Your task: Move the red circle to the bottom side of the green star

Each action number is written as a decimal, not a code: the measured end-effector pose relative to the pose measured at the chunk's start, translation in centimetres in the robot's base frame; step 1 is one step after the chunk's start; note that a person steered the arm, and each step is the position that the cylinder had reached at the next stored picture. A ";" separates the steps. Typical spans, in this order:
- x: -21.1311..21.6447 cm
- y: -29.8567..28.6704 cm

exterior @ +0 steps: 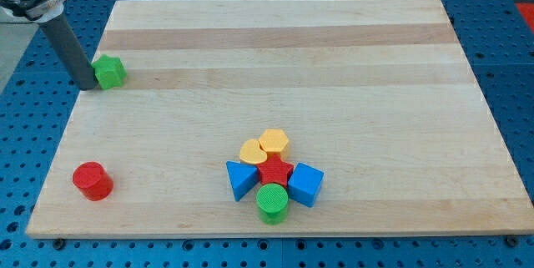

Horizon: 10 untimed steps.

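Note:
The red circle (92, 180) is a short red cylinder near the board's bottom left corner. The green star (109, 72) sits near the board's left edge, well above the red circle. My tip (86, 86) is at the left edge of the board, touching or almost touching the green star's left side. The rod rises from it toward the view's top left. The red circle lies far below the tip, apart from it.
A tight cluster sits at the bottom middle: a yellow heart (252, 150), a yellow hexagon (274, 142), a red star (274, 170), a blue triangle (240, 179), a blue cube (305, 184) and a green cylinder (272, 202). The wooden board (334, 68) lies on a blue perforated table.

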State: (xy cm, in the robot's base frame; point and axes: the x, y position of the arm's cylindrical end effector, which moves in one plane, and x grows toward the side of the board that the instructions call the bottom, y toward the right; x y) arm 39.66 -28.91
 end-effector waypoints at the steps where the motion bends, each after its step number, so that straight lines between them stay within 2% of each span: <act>1: 1.6 3.8; 3: 8.9 9.6; 5: 18.3 10.6; 6: 19.1 5.5; 8: 18.3 4.6; 9: 16.5 4.1; 10: 15.7 1.3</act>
State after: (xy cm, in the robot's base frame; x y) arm 55.35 -27.62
